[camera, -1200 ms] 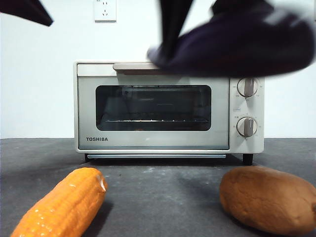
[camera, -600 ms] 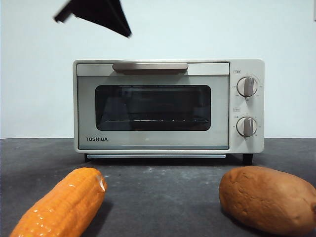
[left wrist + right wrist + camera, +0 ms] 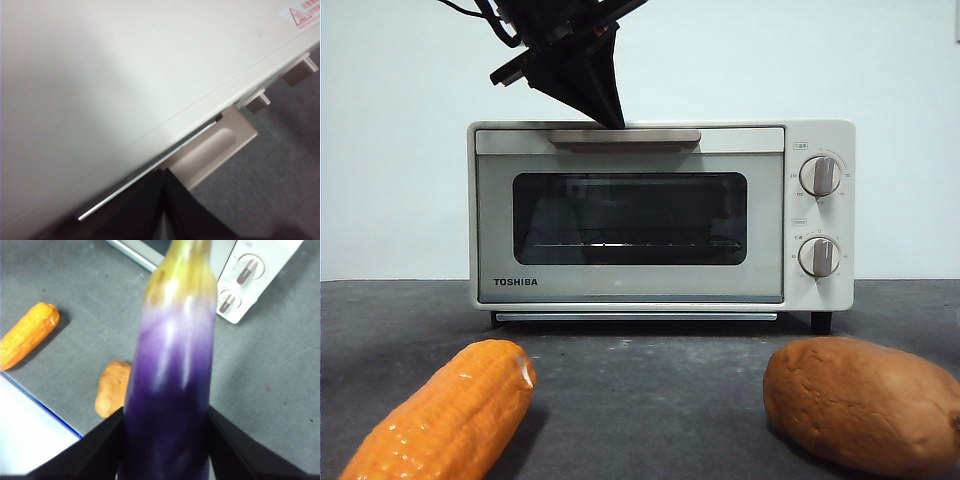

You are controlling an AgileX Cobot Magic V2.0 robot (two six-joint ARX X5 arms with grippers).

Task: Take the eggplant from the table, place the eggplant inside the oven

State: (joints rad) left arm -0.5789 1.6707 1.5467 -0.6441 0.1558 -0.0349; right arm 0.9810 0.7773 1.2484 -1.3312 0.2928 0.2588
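- The left gripper (image 3: pixel 610 118) is seen coming down from the top of the front view, its black tip pointed at the middle of the oven's beige handle (image 3: pixel 625 135); in the left wrist view its two jaws are pressed together, closed on nothing, just above the oven's cream top (image 3: pixel 125 75).
- The right gripper (image 3: pixel 165 440) is held high above the worktop (image 3: pixel 260 390), its jaws clamped on either side of the eggplant (image 3: pixel 172 380); it is not seen in the front view.
- The eggplant is pictured aloft, clear of the worktop, its purple body in the jaws and its yellowish end pointing toward the oven.
- One oven (image 3: pixel 660 215) stands at the far side of the worktop, with two knobs (image 3: pixel 820 176) on its right panel.
- One corn cob (image 3: pixel 445 420) lies near left, one potato (image 3: pixel 865 400) near right.
- The oven door (image 3: pixel 630 218) is shut; through the dark glass only a wire rack is made out.
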